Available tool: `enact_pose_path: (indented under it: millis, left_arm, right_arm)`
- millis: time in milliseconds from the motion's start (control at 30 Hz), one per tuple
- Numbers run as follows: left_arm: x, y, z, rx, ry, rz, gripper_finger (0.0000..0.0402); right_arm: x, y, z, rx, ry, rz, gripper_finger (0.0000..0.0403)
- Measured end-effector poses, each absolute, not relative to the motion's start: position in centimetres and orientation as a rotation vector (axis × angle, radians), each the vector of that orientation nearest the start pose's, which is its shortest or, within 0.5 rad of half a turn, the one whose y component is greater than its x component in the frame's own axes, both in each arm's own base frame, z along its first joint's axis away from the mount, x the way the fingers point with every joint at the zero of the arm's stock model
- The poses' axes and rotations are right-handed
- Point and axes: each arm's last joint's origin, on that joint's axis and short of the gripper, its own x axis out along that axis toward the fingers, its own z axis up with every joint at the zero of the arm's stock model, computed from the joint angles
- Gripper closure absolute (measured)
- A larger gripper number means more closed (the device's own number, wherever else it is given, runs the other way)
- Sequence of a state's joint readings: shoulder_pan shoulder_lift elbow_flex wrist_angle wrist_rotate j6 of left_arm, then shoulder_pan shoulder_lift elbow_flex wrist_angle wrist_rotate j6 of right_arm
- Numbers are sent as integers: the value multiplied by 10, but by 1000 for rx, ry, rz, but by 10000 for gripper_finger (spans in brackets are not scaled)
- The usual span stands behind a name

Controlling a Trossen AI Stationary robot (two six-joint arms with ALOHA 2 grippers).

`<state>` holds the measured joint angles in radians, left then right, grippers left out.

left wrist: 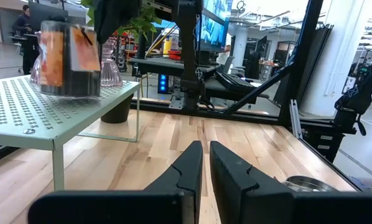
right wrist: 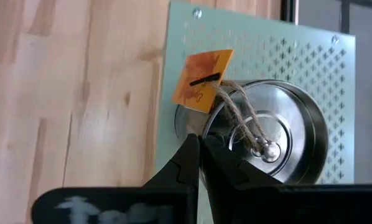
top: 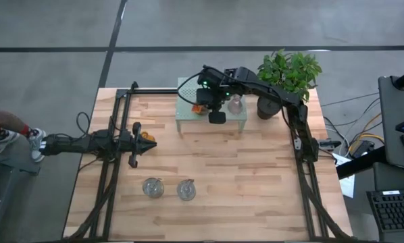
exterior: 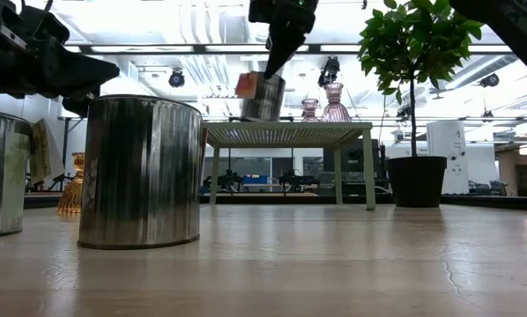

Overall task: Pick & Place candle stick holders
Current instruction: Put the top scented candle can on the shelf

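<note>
Jar with orange tag (right wrist: 267, 146), silvery and round, hangs just above the pale green mesh shelf (top: 188, 116) at the far middle of the counter (top: 256, 175), its rim pinched in the jaws of the right gripper (right wrist: 200, 146), which reaches down from above; in the low view a thin gap shows beneath the jar, so it appears not to be resting on the shelf. Two pale pink holders (exterior: 323, 101) stand on the same shelf to the jar's right, near the potted plant (top: 288, 73). Two more silvery jars (top: 153, 187) wait side by side at the near left of the counter, and the amber holder (top: 148, 138) sits just beside the left gripper (left wrist: 203, 163), idle at the left edge with its jaws pressed nearly together on nothing. The step in hand looks like placing the tagged jar on the shelf; the next move probably calls for a gentle lowering until the base sits flat, then spreading the jaws clear of the rim and twine.
</note>
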<state>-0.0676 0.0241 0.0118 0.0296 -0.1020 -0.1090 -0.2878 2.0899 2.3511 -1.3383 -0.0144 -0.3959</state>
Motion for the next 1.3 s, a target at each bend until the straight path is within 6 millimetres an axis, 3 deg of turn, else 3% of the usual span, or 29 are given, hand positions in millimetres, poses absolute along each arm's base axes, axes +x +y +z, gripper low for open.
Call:
enact_pose_path:
  millis: [1133,1300]
  left_arm:
    - [98,-4,168,-110,-19,34,367]
    - [98,-4,168,-110,-19,34,367]
  right_arm:
    - [408,-120,359,-216,1081,-44,394]
    - [410,-121,360,-212,1059,-56,380]
